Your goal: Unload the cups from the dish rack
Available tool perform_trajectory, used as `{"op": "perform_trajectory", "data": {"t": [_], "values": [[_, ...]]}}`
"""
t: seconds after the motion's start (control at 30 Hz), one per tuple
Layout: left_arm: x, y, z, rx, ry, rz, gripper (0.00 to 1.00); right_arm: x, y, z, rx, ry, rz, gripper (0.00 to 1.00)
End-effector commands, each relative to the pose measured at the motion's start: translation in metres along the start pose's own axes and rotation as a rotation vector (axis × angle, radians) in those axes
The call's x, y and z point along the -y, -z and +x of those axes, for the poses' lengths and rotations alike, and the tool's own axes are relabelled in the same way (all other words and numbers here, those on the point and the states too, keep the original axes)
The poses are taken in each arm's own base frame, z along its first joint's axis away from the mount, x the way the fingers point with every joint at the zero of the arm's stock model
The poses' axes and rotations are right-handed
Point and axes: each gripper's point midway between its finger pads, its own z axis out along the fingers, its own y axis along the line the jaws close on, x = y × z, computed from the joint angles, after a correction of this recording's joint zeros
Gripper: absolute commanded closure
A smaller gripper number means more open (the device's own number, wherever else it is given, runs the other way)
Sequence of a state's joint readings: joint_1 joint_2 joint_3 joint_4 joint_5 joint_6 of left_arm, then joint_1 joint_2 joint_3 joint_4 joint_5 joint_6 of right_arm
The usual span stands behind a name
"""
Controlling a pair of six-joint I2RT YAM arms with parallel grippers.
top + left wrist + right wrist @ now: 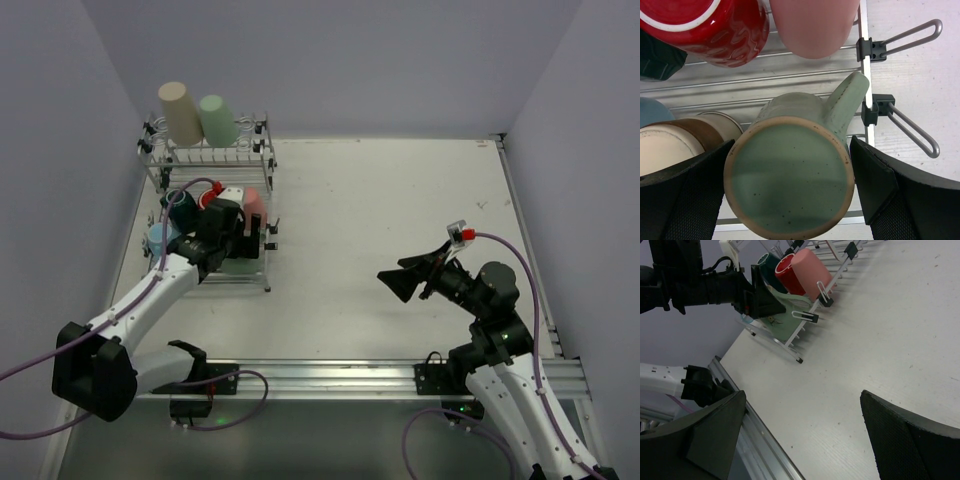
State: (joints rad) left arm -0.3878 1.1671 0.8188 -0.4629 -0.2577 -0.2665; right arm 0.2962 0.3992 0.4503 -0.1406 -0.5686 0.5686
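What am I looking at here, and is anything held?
Two robot arms are bolted to the near edge of a white table. One picture looks down from above and behind them. The other two come from a camera on each wrist, so the black wedges at their edges are that arm's own fingers. At left stands a chrome wire dish rack holding cups: a beige cup and a mint green cup propped on its back tier, a red cup and a pink cup lower down. The left claw is open around a pale green speckled mug, not closed on it. The right claw hangs open and empty over the table.
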Motion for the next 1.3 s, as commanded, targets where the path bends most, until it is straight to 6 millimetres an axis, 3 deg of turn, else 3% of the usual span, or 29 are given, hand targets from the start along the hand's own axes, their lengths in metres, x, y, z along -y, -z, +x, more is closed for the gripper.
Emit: {"op": "perform_trajectory", "data": {"t": [0.0, 0.07, 0.17, 0.23, 0.33, 0.4, 0.57, 0.8, 1.03, 1.17, 1.27], "values": [[0.002, -0.001, -0.013, 0.057, 0.004, 0.003, 0.00, -0.007, 0.000, -0.007, 0.017, 0.020, -0.031, 0.01], [0.003, -0.001, -0.011, 0.055, 0.002, 0.009, 0.02, -0.007, 0.000, -0.007, 0.019, 0.018, -0.029, 0.01], [0.002, 0.002, -0.010, 0.059, 0.006, 0.016, 0.22, -0.007, 0.001, -0.007, 0.020, 0.018, -0.026, 0.02], [0.004, 0.005, -0.013, 0.072, 0.008, 0.026, 0.47, -0.008, 0.001, -0.008, 0.021, 0.016, -0.027, 0.02], [0.004, 0.014, -0.025, 0.112, 0.019, 0.038, 0.73, -0.008, 0.000, -0.008, 0.021, -0.007, -0.027, 0.02], [0.004, 0.022, -0.032, 0.138, 0.023, 0.042, 0.81, -0.006, -0.003, -0.007, 0.030, -0.039, -0.032, 0.03], [0.002, 0.041, -0.045, 0.193, 0.038, 0.057, 0.88, -0.009, -0.011, -0.005, 0.021, -0.091, -0.071, 0.03], [0.008, 0.086, -0.089, 0.346, 0.070, 0.140, 0.92, -0.025, -0.026, -0.016, 0.032, -0.177, -0.148, 0.05], [0.012, 0.118, -0.118, 0.447, 0.102, 0.194, 0.96, -0.046, -0.048, -0.023, 0.030, -0.193, -0.210, 0.06], [0.031, 0.141, -0.130, 0.488, 0.132, 0.327, 1.00, -0.075, -0.059, -0.028, 0.020, -0.240, -0.317, 0.06], [0.066, 0.168, -0.141, 0.525, 0.157, 0.555, 1.00, -0.105, -0.061, -0.040, 0.073, -0.253, -0.428, 0.06]]}}
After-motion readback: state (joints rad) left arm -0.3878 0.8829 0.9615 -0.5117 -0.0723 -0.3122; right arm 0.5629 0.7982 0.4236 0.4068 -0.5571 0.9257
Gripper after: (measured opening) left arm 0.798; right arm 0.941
